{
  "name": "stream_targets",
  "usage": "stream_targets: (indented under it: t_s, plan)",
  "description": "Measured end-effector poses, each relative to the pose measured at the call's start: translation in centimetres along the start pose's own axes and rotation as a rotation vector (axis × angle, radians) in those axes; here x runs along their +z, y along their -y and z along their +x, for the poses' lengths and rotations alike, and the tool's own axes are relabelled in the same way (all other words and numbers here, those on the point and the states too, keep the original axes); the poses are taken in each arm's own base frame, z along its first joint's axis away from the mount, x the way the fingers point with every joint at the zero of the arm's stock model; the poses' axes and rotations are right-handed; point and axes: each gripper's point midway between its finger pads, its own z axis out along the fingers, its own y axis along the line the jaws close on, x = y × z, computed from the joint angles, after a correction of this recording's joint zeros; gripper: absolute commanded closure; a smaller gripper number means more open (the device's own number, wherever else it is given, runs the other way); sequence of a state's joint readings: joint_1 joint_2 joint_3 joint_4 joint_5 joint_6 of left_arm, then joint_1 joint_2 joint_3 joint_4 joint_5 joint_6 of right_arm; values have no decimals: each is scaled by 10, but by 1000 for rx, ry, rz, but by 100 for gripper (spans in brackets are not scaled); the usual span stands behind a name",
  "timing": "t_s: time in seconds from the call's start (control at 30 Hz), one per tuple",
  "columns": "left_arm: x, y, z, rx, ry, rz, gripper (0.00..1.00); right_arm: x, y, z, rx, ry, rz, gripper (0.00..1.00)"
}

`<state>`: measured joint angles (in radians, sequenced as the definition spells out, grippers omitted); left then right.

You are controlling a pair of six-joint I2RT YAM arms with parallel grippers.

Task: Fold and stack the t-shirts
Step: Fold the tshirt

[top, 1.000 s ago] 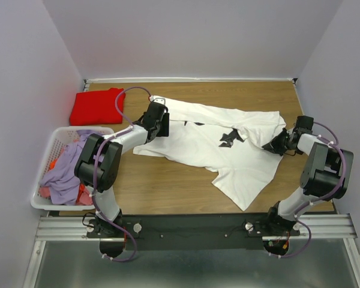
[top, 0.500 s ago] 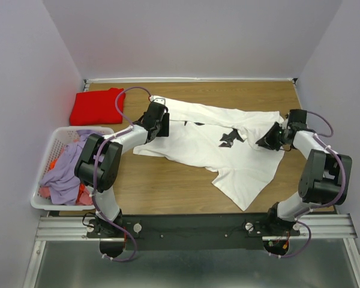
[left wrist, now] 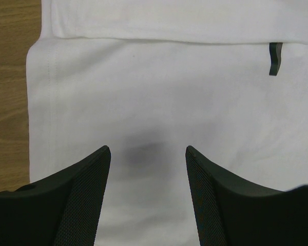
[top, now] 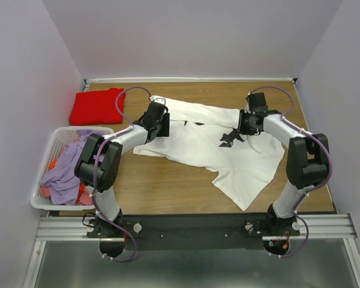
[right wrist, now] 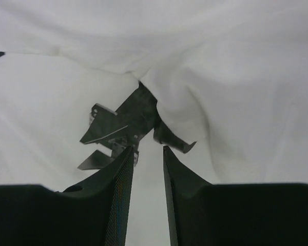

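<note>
A large white t-shirt (top: 195, 144) lies spread and creased across the middle of the table, its black print (top: 230, 138) facing up. A red t-shirt (top: 96, 106) rests folded at the back left corner. My left gripper (top: 164, 127) hovers over the white shirt's left part; in the left wrist view the gripper (left wrist: 148, 151) stands open above plain white cloth (left wrist: 154, 92), holding nothing. My right gripper (top: 241, 128) is at the print; in the right wrist view it (right wrist: 148, 148) is narrowly open, with nothing in the gap, just short of the black print (right wrist: 126, 120).
A white slatted laundry basket (top: 69, 129) with lavender and orange clothes stands at the left edge. Walls close the table at the back and both sides. Bare wood (top: 168, 180) shows in front of the white shirt.
My right arm swung from the white shirt's right edge back and left to the black print, and its jaws parted from shut. The left arm stayed still.
</note>
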<state>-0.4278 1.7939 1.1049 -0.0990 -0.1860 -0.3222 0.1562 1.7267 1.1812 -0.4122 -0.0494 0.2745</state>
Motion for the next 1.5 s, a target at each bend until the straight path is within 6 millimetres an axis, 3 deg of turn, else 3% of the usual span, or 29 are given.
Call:
stream_targets:
  t_s: [0.23,0.53,1.13,1.27,1.5]
  plan:
    - [0,0,0,0,0,0,32,33,17,11,-85,-66,109,63]
    - [0,0,0,0,0,0,32,40,33,10,-135,-72,188,68]
    - [0,0,0,0,0,0,32,44,28,16,-149,-89,174,68]
    - [0,0,0,0,0,0,32,43,31,16,-147,-86,189,84]
    - [0,0,0,0,0,0,32,42,32,16,-142,-87,197,99]
